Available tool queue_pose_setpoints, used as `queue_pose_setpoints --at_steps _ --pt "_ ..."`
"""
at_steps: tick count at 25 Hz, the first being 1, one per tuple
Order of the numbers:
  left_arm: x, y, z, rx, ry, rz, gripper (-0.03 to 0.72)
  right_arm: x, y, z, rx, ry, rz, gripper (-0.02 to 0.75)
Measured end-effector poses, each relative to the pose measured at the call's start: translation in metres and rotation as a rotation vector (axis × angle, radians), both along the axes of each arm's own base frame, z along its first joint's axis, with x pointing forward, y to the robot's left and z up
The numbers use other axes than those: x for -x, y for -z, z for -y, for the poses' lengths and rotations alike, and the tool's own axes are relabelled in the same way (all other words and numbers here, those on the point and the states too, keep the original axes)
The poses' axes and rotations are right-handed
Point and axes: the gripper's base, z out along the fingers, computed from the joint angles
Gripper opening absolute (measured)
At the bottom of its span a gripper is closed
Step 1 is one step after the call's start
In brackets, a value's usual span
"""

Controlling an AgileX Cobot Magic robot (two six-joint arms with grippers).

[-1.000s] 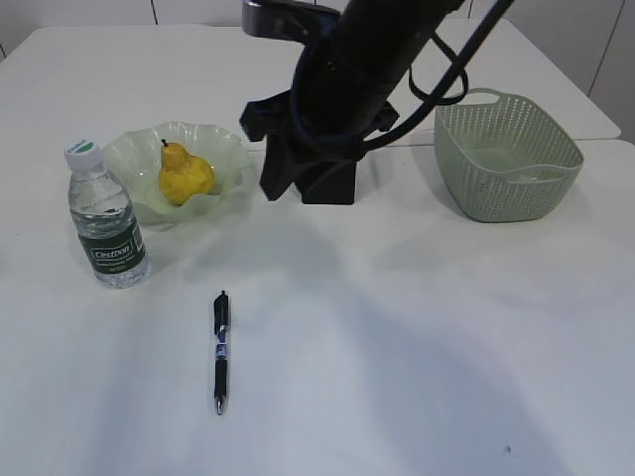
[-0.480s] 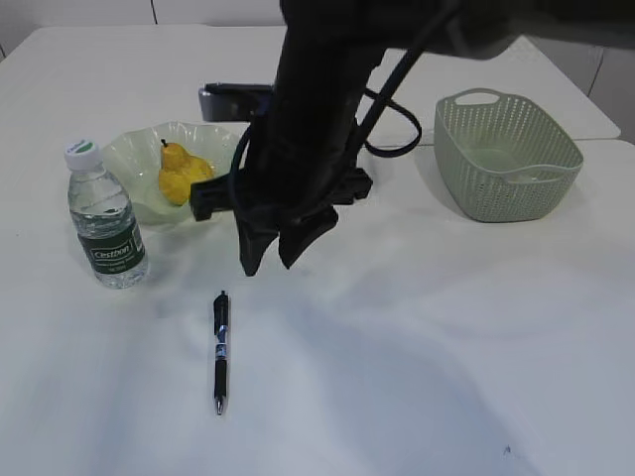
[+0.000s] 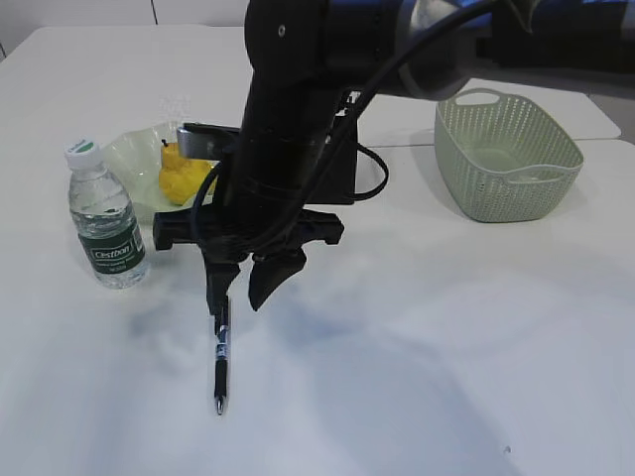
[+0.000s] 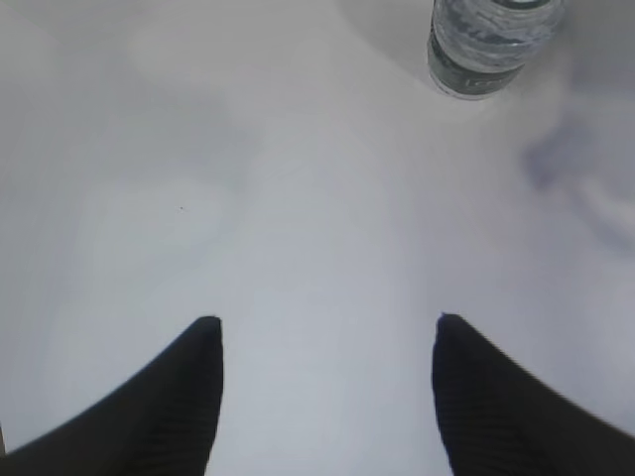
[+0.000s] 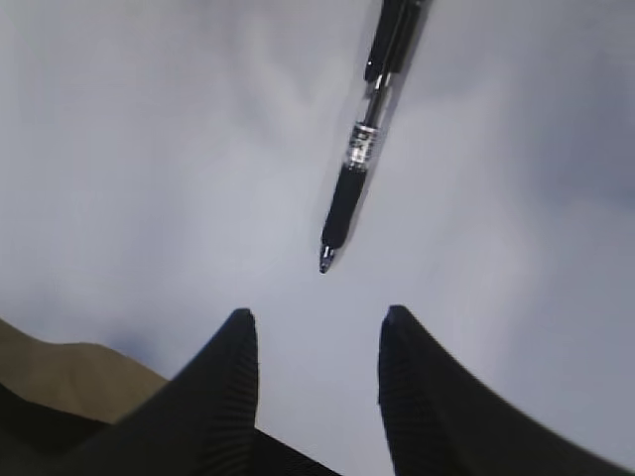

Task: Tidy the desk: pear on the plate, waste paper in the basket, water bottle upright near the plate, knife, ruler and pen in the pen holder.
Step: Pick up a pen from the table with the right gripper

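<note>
White table point(image 3: 446, 327) carries one pen point(image 3: 220, 347), one upright water bottle point(image 3: 105, 218), one pear point(image 3: 182, 177) on plate point(image 3: 129, 159), one basket point(image 3: 506, 157). Right gripper point(image 3: 241, 293) fingers spread above pen's top; left gripper point(image 4: 327, 332) fingers spread, empty.

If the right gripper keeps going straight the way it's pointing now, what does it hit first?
Most likely the pen: the right gripper hangs open, jaws empty, pointing down at the desk with the pen just ahead of its fingertips. Depth is unclear, so it might touch bare tabletop just short of the tip.
</note>
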Motion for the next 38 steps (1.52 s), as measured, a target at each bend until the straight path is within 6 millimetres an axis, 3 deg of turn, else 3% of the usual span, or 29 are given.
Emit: queue_pose_setpoints --at_steps 9,15,21,34,38 --pt "0.000 0.000 0.000 -0.002 0.000 -0.001 0.466 -0.012 -0.006 0.008 0.114 0.158 0.085 0.334" --pt "0.000 0.000 0.000 -0.002 0.000 -0.001 0.466 -0.026 -0.011 -0.009 0.066 0.176 0.122 0.333" --pt "0.000 0.000 0.000 -0.003 0.002 -0.002 0.466 -0.037 0.009 -0.041 0.043 0.163 0.146 0.333" --pt "0.000 0.000 0.000 -0.010 0.020 -0.005 0.466 -0.047 0.072 -0.048 0.131 0.162 0.077 0.333" --pt "0.000 0.000 0.000 -0.012 0.021 -0.005 0.466 -0.047 0.080 -0.048 0.143 0.161 0.067 0.333"
